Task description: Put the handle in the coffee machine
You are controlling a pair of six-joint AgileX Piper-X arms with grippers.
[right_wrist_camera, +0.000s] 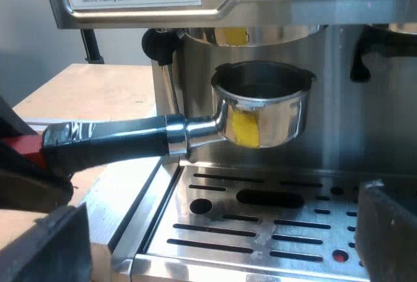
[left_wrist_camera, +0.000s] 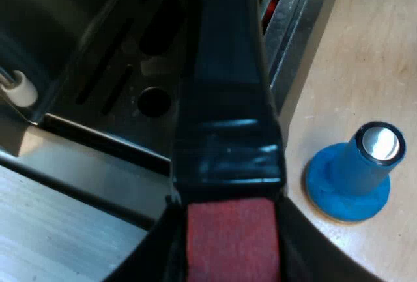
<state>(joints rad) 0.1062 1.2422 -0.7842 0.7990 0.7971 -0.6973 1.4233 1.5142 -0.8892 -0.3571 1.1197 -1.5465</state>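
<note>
1. The left gripper (left_wrist_camera: 229,249) is clamped on the red end (left_wrist_camera: 231,236) of the dark handle (left_wrist_camera: 228,99). Its fingers (left_wrist_camera: 153,256) press in from both sides.
2. In the right wrist view the holder (right_wrist_camera: 264,109) hangs in the air at the front of the espresso machine (right_wrist_camera: 339,8). Its metal basket sits directly under the group head (right_wrist_camera: 260,34), close to it but apart. It is well above the drip tray (right_wrist_camera: 260,223), and the handle runs roughly level. It looks not yet seated or locked.
3. The right gripper (right_wrist_camera: 215,243) is spread wide and holds nothing. It sits low at the drip tray's front edge, facing the machine.
4. Handling, as a judgement: the holder is rigid metal and heavy at the basket end. Held at the far tip of the handle, the load sits on a long lever and will tend to droop or roll in the grip. The glossy wrap on the handle looks slick, while the red end looks rougher and the better purchase.
5. The present hold at the red end probably suits the job, since it gives the most leverage for the locking turn. It gives less control over lifting the basket squarely into the group head, so the rim could catch.
6. A blue tamper (left_wrist_camera: 352,178) stands upright on the wooden table (left_wrist_camera: 378,47), just beside the drip tray's edge and apart from the handle.
</note>
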